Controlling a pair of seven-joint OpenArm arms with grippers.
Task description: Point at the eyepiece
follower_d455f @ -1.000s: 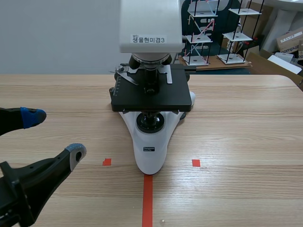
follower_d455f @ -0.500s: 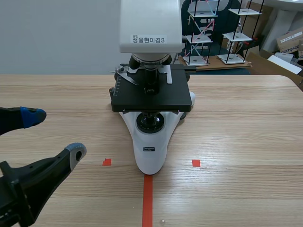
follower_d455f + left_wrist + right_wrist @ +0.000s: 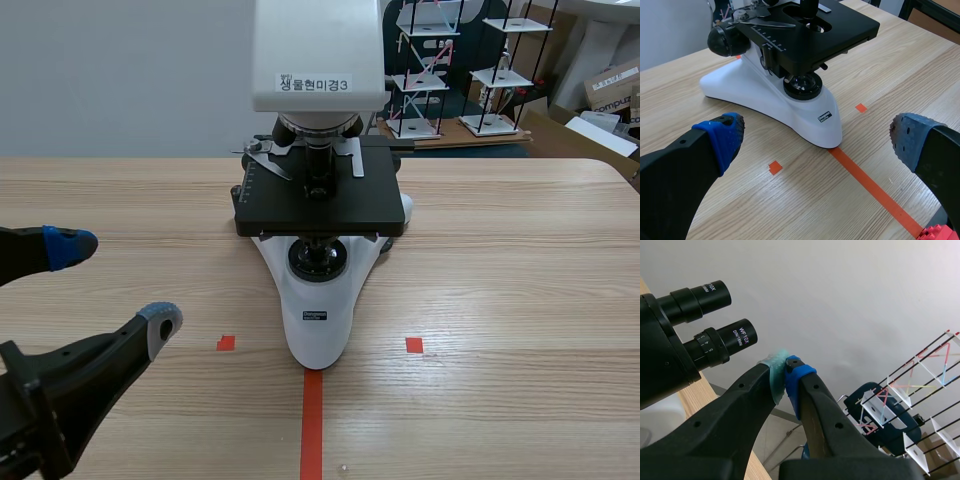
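Looking at the right wrist view first, since it's the only one that catches the eyepiece (image 3: 735,337): two black tubes stick out of the microscope's dark head, and the nearer one, marked WF10X, sits at about 10 o'clock from the right gripper (image 3: 786,367). That gripper's fingers are pressed together, pad to pad, with nothing between them, and the tips are just beside the eyepiece rim. I honestly can't tell if they touch it. The second eyepiece (image 3: 702,295) is further off at 10 o'clock too, past the first. The scene view cuts the white head (image 3: 318,50) off at the frame edge, so no eyepieces show there, just a label on it, the black stage (image 3: 320,205) and the white base (image 3: 318,300) standing at 12 o'clock from the orange tape line (image 3: 312,420). The left gripper (image 3: 115,285) hangs low at about 8 o'clock from the base, well apart from it, fingers spread wide and holding nothing. Its wrist view shows the base nose and the condenser lens under the stage, ahead of the fingers, with bare table (image 3: 520,300) in between. Loads of open wood out at 3 o'clock of the microscope, and the table's far edge runs just behind it, with some wire racks (image 3: 500,70) beyond that.
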